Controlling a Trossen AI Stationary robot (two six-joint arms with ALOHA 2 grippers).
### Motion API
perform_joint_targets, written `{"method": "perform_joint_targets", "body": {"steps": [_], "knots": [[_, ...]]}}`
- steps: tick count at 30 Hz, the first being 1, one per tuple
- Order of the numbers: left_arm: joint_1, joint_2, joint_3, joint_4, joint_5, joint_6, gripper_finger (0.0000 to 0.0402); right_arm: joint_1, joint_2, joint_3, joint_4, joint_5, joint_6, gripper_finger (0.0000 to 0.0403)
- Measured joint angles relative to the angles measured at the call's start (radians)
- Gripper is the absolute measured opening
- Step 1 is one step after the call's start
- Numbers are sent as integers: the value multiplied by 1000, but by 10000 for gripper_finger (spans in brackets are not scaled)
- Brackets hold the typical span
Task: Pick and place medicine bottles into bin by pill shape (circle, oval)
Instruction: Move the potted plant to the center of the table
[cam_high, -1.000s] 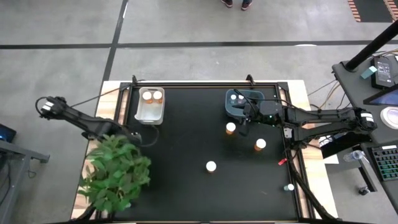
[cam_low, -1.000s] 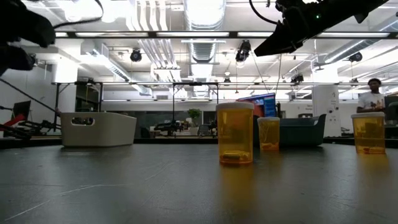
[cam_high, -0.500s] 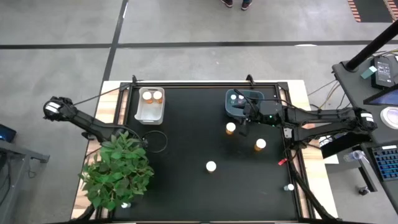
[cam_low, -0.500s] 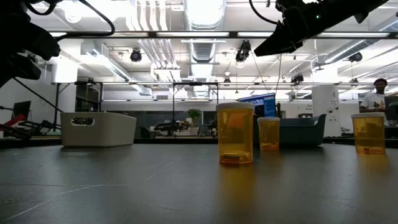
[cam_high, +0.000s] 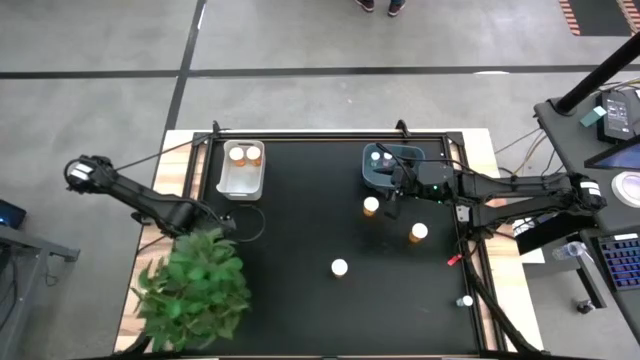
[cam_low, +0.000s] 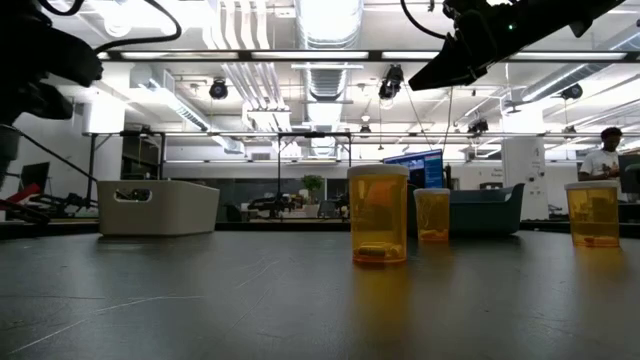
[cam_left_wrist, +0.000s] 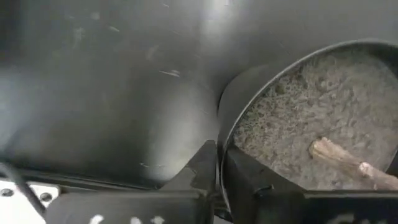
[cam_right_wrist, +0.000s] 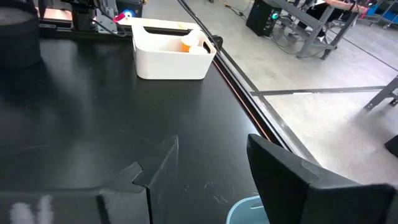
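Bottles are what I must sort: three medicine bottles (cam_high: 371, 205) stand loose on the black table (cam_high: 300, 260), only two near the dark bin (cam_high: 383, 172), and more sit inside it and inside the white bin (cam_high: 242, 168). I think they are light, hard and smooth, so they could tip or slip. I would hold one around its orange body, under the white cap. I can read no labels. My right end effector (cam_high: 398, 191) hangs half open beside the dark bin, holding nothing. My left end effector (cam_left_wrist: 219, 167) is pinched on the plant pot (cam_left_wrist: 292, 124) rim, far from it.
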Motion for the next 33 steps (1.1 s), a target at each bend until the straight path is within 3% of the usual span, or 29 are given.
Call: {"method": "perform_joint_targets", "body": {"steps": [6, 16, 28, 33], "knots": [[55, -51, -2, -8, -45, -83, 5, 0, 0, 0, 0, 0, 0, 185], [168, -104, -4, -84, -230, -65, 1, 0, 0, 0, 0, 0, 0, 185], [184, -98, -9, -80, -232, -53, 5, 0, 0, 0, 0, 0, 0, 185], [184, -98, -10, -105, -251, -59, 52, 0, 0, 0, 0, 0, 0, 185]]}}
